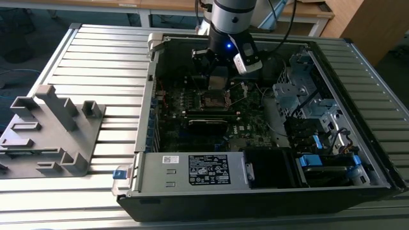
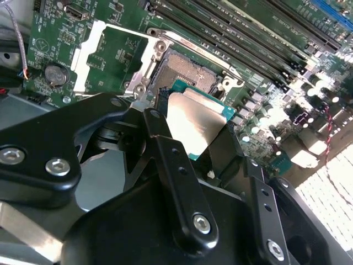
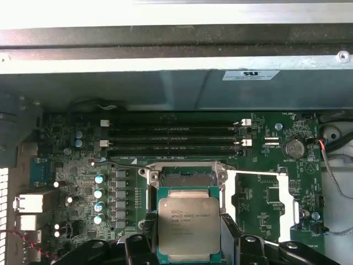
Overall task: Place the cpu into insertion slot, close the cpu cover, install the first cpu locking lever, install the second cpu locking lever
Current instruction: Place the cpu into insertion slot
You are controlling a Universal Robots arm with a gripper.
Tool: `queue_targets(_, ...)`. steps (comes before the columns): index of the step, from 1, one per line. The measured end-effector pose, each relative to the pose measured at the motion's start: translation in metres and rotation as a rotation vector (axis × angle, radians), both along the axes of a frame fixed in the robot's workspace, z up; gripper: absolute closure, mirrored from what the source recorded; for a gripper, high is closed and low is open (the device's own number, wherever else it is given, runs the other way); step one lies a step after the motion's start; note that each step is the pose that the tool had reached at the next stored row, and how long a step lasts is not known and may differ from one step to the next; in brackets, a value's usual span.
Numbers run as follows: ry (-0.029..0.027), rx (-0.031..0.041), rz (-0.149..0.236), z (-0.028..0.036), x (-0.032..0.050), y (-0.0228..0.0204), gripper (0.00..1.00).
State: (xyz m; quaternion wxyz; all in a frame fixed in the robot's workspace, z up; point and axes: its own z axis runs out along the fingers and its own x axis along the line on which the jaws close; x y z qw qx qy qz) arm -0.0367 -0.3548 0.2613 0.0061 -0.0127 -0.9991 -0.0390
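**Squarely clamped, the cpu (image 3: 186,223) (image 2: 194,122) hangs at the open insertion slot (image 3: 186,178) (image 2: 190,67)**

The cpu is held with its dull metal top showing in both wrist views and its green edge just visible around it. The gripper (image 3: 187,236) (image 2: 193,138) has closed on it: two black fingers (image 3: 145,236) (image 2: 164,144) press against opposite edges of the chip, with nothing else between them. The chip sits over the near edge of the insertion slot and is not seated. Most of the slot's dark centre and its thin metal rim show past it. Whether the chip touches the rim I cannot tell.

The cpu cover (image 3: 259,174) (image 2: 83,58) is swung open off the slot, just beside it, and green motherboard (image 3: 71,165) (image 2: 49,33) shows through its window. A coin cell (image 3: 293,147) (image 2: 53,73) lies near the cover's far side. Long black memory slots (image 3: 176,138) (image 2: 237,36) run parallel beyond the slot.

In the exterior view the gripper (image 1: 217,74) stands at twelve o'clock of the slot (image 1: 214,99), close over it, inside the open case (image 1: 142,124). A labelled power supply box (image 1: 191,170) sits at six o'clock of the slot, against the case's near wall. Well apart, at nine o'clock of the case, a grey fixture (image 1: 54,127) rests on the slatted table (image 1: 96,57).
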Motion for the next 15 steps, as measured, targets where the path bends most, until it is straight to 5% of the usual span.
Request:
queue_targets(7, -0.0030, 0.0000, 0.000, -0.0113, 0.0003, 0.0000, 0.46)
queue_targets(15, -0.0031, -0.0001, -0.003, -0.0117, 0.0003, 0.0000, 0.46)
